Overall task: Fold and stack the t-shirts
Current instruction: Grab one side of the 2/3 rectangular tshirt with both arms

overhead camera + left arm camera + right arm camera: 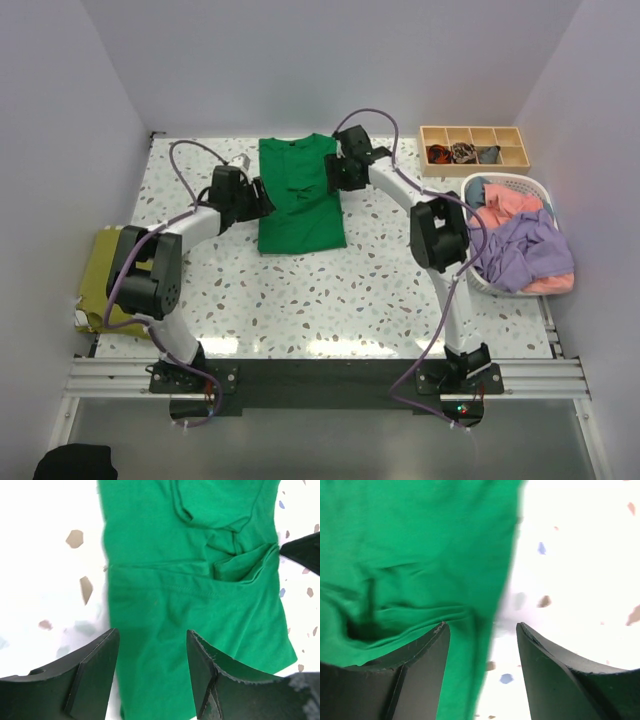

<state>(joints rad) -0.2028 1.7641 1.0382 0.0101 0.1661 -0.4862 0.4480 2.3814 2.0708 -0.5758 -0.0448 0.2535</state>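
Near left, an olive-yellow t-shirt (98, 265) off the table (300, 300) edge, more heaped in the white basket (520, 183) at right. Mid-fold on the green t-shirt (300, 200), flat at the far middle, sleeves turned in, with left gripper (152, 647) and right gripper (482, 632) spread, holding nothing, astride its left and right edges; next, probably, pinching those edges and folding end over end. Hem nearest, collar farthest, long axis near to far.
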